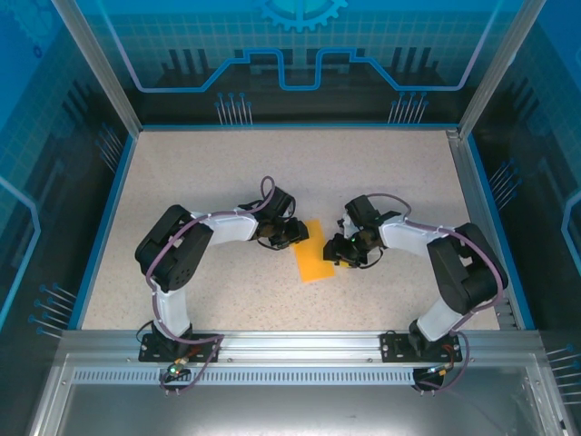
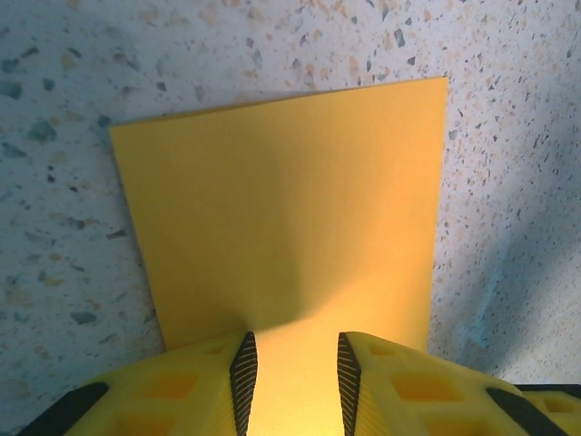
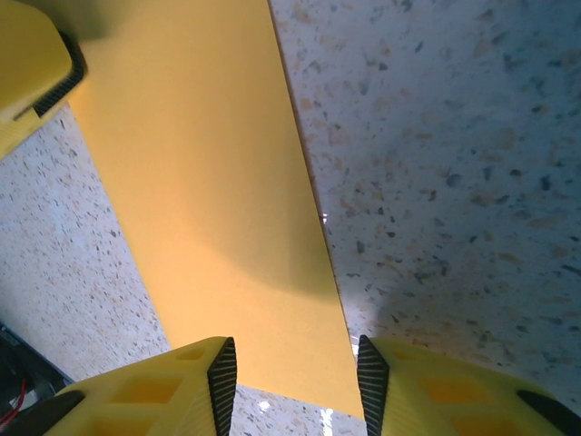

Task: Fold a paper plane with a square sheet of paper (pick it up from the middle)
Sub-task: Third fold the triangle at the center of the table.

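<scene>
Yellow with black pads, the left end effector (image 2: 296, 368) sits low over the near edge of the square sheet of paper (image 1: 315, 252). Its jaws stand apart, and we see orange-yellow paper in the gap between them, so nothing is clamped. We judge it sits there to straddle the middle of that edge, as the task asks for a pick from the middle.

The sheet lies flat on the speckled table (image 1: 272, 173), near its centre and between the two arms. From above it looks like a narrow rectangle rather than a full square, so we take it to be folded in half already, though we cannot make out the layers. Flat on the table, it gives thin edges and little to catch.

On the right, the right end effector (image 3: 292, 374) mirrors the left. Its jaws are also parted and empty, set over a short edge of the sheet, which runs between them. We read this facing placement as preparation for a two-sided hold, so one side can pin the paper while the other lifts or creases it.
</scene>
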You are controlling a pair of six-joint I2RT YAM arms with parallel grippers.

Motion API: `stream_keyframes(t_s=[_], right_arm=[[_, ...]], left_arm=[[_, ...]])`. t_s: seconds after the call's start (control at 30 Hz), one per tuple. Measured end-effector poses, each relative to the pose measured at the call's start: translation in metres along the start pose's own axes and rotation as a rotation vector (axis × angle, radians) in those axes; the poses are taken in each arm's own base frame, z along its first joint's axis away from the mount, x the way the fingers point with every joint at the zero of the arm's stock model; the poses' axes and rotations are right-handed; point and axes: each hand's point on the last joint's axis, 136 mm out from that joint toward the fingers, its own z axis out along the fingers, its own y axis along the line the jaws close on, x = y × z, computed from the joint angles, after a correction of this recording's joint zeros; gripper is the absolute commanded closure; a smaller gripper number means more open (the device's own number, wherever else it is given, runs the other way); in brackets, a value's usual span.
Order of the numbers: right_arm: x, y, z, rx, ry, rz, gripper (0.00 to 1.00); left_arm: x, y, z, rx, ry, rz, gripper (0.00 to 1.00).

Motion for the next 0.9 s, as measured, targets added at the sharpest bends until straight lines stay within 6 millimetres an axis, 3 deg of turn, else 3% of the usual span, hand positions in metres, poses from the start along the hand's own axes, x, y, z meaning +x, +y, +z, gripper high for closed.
stream_keyframes(t_s=[0.5, 0.9], right_arm=[[0.0041, 0.0030, 0.0048, -0.027, 0.041, -0.012, 0.63], [-0.0032, 0.0057, 0.0078, -0.053, 0.003, 0.018, 0.62]], left_arm=[[-0.0002, 0.0004, 0.0002, 0.000, 0.000, -0.001, 0.66], [0.0003, -0.0003, 0.0001, 0.006, 0.006, -0.002, 0.66]])
